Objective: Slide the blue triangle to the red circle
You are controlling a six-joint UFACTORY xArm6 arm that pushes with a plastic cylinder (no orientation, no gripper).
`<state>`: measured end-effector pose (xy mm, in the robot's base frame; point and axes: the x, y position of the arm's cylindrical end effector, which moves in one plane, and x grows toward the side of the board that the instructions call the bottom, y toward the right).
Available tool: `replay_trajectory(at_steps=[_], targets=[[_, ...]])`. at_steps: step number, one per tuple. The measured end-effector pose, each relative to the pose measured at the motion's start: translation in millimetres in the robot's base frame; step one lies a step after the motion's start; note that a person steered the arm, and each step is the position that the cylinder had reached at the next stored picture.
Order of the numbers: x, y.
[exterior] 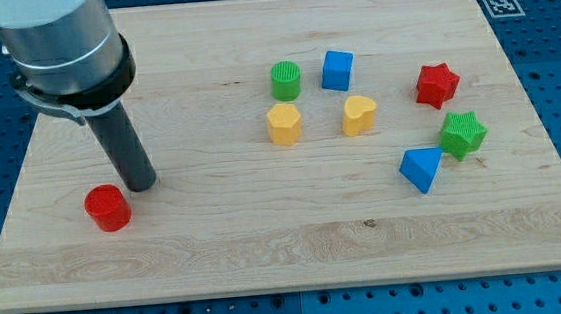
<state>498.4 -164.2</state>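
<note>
A dark rod hangs from the arm over a pale wooden board (267, 238), and my tip (140, 185) rests on the wood just beside the red circle (107, 208), a little toward the view's top and right of it, not clearly touching. There are no jaws to report on this arm: it ends in the plain rod alone.

The red circle serves as the marker for everything else. The blue triangle (421, 168) lies far off toward the view's right of the red circle, at about the same height on the board, with open wood between the two. Just past the blue triangle, up and to the right, a green star (462, 134) sits close against it; whether they touch cannot be told. Farther up from there stands a red star (436, 85).

Between the red circle and that far group, toward the view's top right of the circle, four blocks gather: a green cylinder (285, 79), a blue cube (337, 70), a yellow hexagon (284, 124) below the green cylinder, and a yellow heart (358, 115) below the blue cube.
</note>
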Motion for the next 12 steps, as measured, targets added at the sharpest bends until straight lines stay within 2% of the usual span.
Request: replay_trajectory(at_steps=[1, 3, 4, 6, 8, 9, 10, 11, 12], targets=[[3, -14], [41, -23], [35, 11], [35, 179], [108, 289], [111, 372], [82, 394], [34, 374], [24, 372]])
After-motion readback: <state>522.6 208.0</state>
